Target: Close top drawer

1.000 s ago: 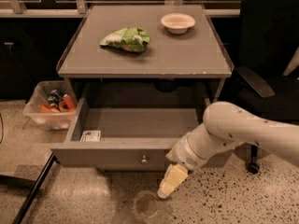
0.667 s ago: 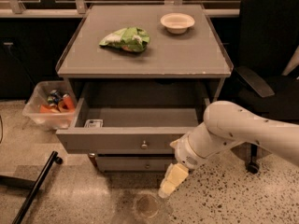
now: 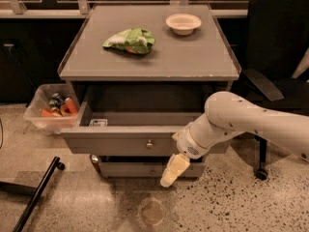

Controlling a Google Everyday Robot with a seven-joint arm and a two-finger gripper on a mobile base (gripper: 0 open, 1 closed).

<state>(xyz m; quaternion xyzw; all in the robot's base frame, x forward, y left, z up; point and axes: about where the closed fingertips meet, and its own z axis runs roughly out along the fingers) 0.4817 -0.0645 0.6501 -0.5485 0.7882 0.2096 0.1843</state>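
Observation:
The top drawer [image 3: 120, 143] is a wide grey drawer with a small round metal knob [image 3: 149, 143] at the centre of its flat front. It stands partly pulled out of the grey cabinet [image 3: 193, 62], with a white label [image 3: 98, 123] showing inside at the left. My white arm [image 3: 241, 122] comes in from the right. My gripper [image 3: 173, 171] hangs down at the right part of the drawer front, in front of the lower drawer front [image 3: 135, 169]. I cannot see whether it touches the top drawer.
A green chip bag [image 3: 130, 40] and a white bowl [image 3: 183, 23] lie on the cabinet top. A clear bin [image 3: 50, 110] with cans stands at the left side. A black office chair [image 3: 277, 57] stands at the right. A black bar [image 3: 36, 197] lies on the floor at the left.
The top drawer has slid inward, showing less of its inside. My arm and gripper have moved in toward the cabinet with it.

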